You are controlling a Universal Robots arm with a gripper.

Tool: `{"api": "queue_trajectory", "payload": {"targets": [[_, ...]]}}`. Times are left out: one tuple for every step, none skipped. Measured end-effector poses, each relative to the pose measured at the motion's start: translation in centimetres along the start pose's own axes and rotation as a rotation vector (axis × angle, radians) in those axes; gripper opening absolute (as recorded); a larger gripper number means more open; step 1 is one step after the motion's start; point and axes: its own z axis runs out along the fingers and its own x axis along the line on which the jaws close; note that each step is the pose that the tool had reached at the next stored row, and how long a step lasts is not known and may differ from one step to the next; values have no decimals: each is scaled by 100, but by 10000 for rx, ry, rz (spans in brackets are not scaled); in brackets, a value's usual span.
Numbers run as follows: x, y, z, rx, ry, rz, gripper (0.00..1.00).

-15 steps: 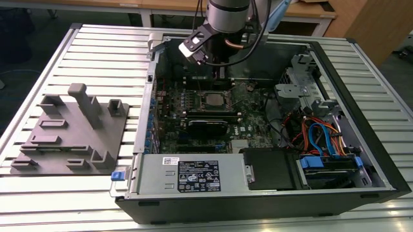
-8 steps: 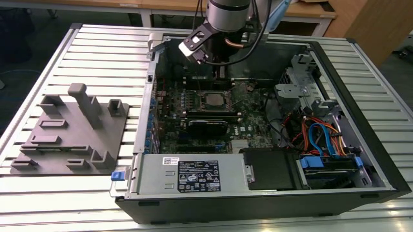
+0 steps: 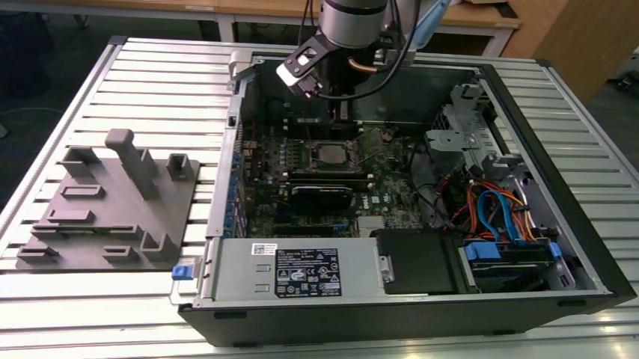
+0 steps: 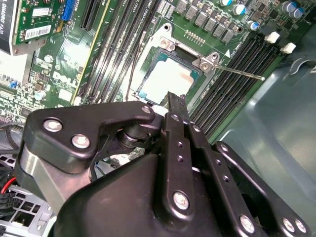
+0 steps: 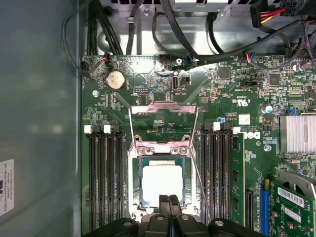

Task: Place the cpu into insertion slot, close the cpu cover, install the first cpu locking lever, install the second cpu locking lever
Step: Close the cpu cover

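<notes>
Motherboard (image 5: 148, 79) surrounds the cpu (image 5: 162, 182), gripper (image 5: 169, 198) pinched closed over its edge.

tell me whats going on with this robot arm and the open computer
A single robot arm is reaching down into an open computer case, over the motherboard. Its gripper, fingers shut with nothing between them, is at one edge of the insertion slot. The cpu already lies in the slot, silvery top up. The cpu cover is swung open away from the chip, so it is not yet closed.
</notes>
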Motion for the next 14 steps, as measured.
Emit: {"api": "queue_trajectory", "payload": {"targets": [[0, 0, -1, 0, 0, 0, 10], [0, 0, -3, 2, -3, 0, 10], [0, 0, -4, 2, -3, 0, 10], [0, 0, -8, 3, -5, -1, 10], [0, 0, -12, 4, -6, -1, 10], [0, 0, -16, 3, -5, -1, 10], [0, 0, -18, 2, -2, -1, 10], [0, 0, -20, 1, -1, -1, 10], [1, 0, -20, 0, 0, 0, 10], [0, 0, -22, 1, -1, -1, 10], [0, 0, -23, 2, -2, 0, 10], [0, 0, -35, 4, -5, 0, 10], [0, 0, -51, 3, -4, 0, 10], [0, 0, -56, 3, -2, 0, 10]]}}
